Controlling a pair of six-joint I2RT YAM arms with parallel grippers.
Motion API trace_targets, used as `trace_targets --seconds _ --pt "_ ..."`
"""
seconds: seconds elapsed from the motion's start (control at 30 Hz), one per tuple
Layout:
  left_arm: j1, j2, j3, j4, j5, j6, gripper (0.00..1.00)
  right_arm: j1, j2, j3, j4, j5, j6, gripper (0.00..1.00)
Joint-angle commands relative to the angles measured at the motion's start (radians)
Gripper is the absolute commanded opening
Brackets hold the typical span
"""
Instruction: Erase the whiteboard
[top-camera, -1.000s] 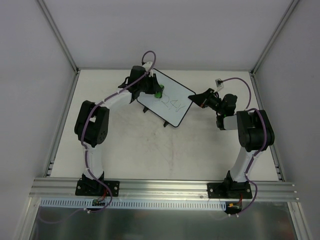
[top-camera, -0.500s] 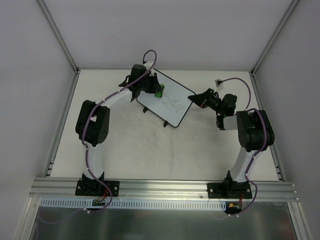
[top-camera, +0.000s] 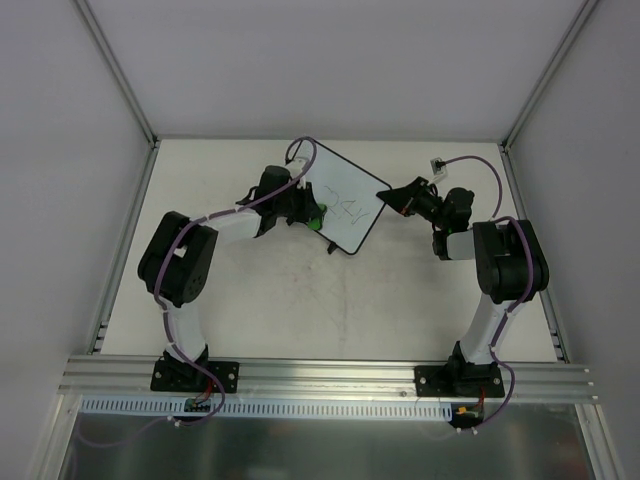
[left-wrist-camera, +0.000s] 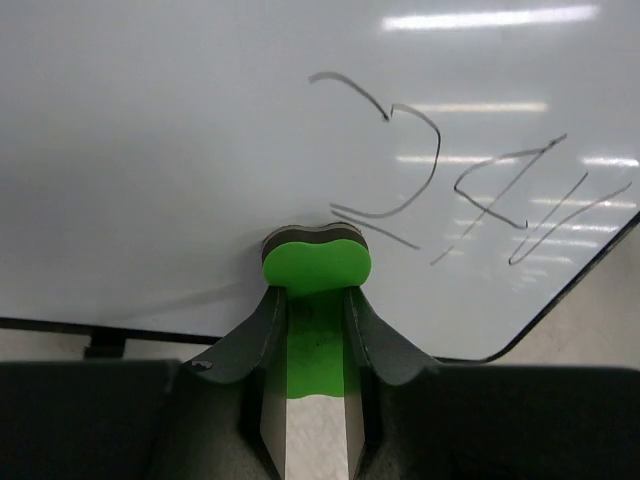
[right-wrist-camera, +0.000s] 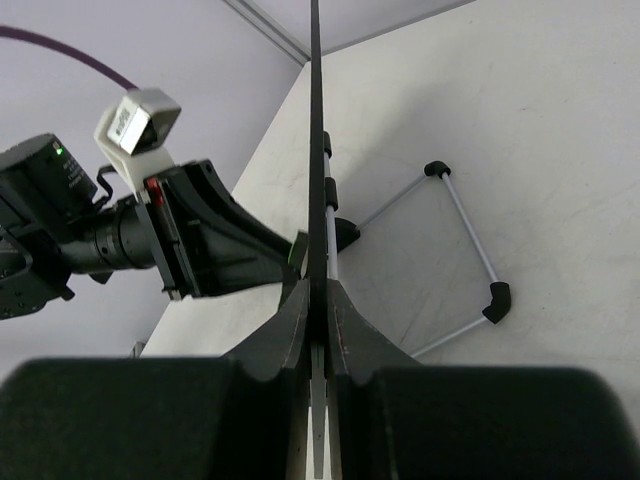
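The whiteboard (top-camera: 345, 205) stands tilted at the back middle of the table, white with a thin black frame. Black pen scribbles (left-wrist-camera: 470, 180) mark its face. My left gripper (top-camera: 312, 215) is shut on a green eraser block (left-wrist-camera: 316, 265) and presses its dark felt end against the board just below the scribbles. My right gripper (top-camera: 385, 200) is shut on the whiteboard's right edge (right-wrist-camera: 317, 150), seen edge-on in the right wrist view. The left arm's camera and fingers (right-wrist-camera: 215, 235) show beyond the board there.
The board's wire stand with black feet (right-wrist-camera: 497, 298) rests on the table behind it. The right arm's small white camera (top-camera: 437, 162) with a purple cable is at the back right. Enclosure walls surround the table; an aluminium rail (top-camera: 330, 375) runs along the near edge.
My left gripper has slid the eraser down the board toward its lower left edge, and the left arm has swung nearer. The right gripper and board have stayed still.
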Motion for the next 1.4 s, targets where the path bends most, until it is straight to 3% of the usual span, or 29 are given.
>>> trace_targets --seconds 0.0,0.27,0.83,1.37 --pt "-0.041 -0.002 -0.125 0.002 0.036 -0.035 0.00 0.018 -0.055 0.034 0.274 -0.064 -0.019 0.00" --pt "-0.053 -0.011 -0.168 0.041 0.004 -0.032 0.00 0.018 -0.055 0.035 0.274 -0.066 -0.017 0.00" --pt "-0.023 0.113 0.367 -0.237 -0.048 0.065 0.00 0.023 -0.055 0.035 0.274 -0.067 -0.019 0.00" --pt "0.030 0.170 0.464 -0.277 -0.032 0.079 0.00 0.024 -0.053 0.040 0.274 -0.072 -0.019 0.00"
